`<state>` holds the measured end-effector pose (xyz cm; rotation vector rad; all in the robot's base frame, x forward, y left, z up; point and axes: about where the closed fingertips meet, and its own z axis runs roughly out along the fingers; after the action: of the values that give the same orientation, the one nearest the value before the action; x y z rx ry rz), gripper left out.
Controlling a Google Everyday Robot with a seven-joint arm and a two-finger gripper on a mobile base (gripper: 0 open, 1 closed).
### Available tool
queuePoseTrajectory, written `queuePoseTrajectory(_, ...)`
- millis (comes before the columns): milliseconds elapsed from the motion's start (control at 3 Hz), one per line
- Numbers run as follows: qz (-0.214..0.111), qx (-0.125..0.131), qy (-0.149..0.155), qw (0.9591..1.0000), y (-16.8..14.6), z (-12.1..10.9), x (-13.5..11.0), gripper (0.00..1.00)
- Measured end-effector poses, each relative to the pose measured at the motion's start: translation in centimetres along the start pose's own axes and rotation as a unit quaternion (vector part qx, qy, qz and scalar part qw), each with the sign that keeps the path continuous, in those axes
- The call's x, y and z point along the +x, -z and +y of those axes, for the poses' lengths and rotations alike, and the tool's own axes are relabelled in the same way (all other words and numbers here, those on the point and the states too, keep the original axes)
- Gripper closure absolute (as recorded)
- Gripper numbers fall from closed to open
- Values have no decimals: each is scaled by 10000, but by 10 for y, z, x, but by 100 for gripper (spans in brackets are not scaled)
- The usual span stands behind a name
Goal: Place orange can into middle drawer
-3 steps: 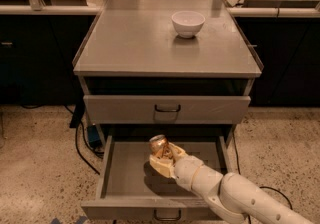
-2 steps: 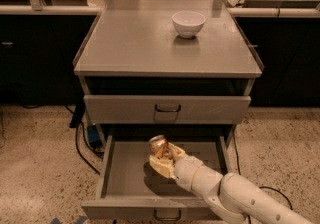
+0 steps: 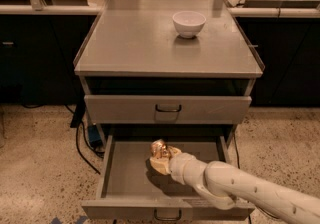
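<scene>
The middle drawer (image 3: 125, 180) is pulled open at the bottom of the grey cabinet, its dark loop handle (image 3: 167, 216) at the front edge. My gripper (image 3: 161, 159) reaches into the drawer from the lower right on a white arm. It is shut on the orange can (image 3: 159, 149), which shows as a mottled orange-gold shape at the gripper's tip, low inside the drawer near its middle. I cannot tell whether the can touches the drawer floor.
A white bowl (image 3: 188, 23) stands on the cabinet top (image 3: 130, 43) toward the back. The drawer front one level higher (image 3: 167, 108) is closed. Dark cables (image 3: 82, 143) lie on the speckled floor left of the cabinet. Counters run along the back.
</scene>
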<state>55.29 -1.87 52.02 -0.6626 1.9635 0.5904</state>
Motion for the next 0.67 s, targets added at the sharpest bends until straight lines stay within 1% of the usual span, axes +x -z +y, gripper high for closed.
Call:
queuePoseTrajectory(333,322,-52,187,9993,-12,-2,18,100)
queuePoseTrajectory(667,322,-55,182,9993,-13,-2,18,100)
